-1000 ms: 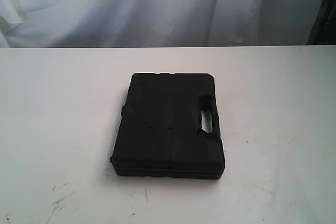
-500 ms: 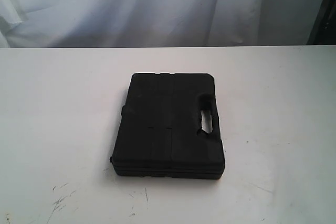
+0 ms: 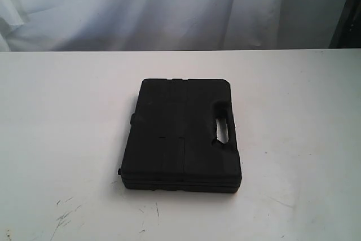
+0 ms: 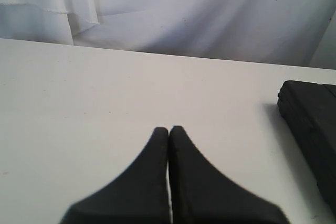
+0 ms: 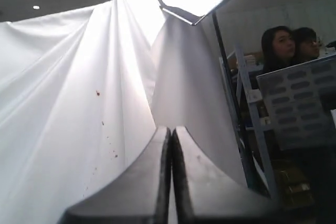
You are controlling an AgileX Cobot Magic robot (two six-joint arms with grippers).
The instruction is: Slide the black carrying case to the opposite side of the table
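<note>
The black carrying case lies flat near the middle of the white table, its handle cutout facing right. No arm shows in the exterior view. In the left wrist view my left gripper is shut with nothing in it, well above bare table, and a corner of the case lies off to one side, apart from the fingers. My right gripper is shut and empty; its view points upward at a white cloth, away from table and case.
A white curtain hangs behind the table's far edge. Dark scratches mark the tabletop near the front left. The right wrist view shows metal shelving and people beyond the cloth.
</note>
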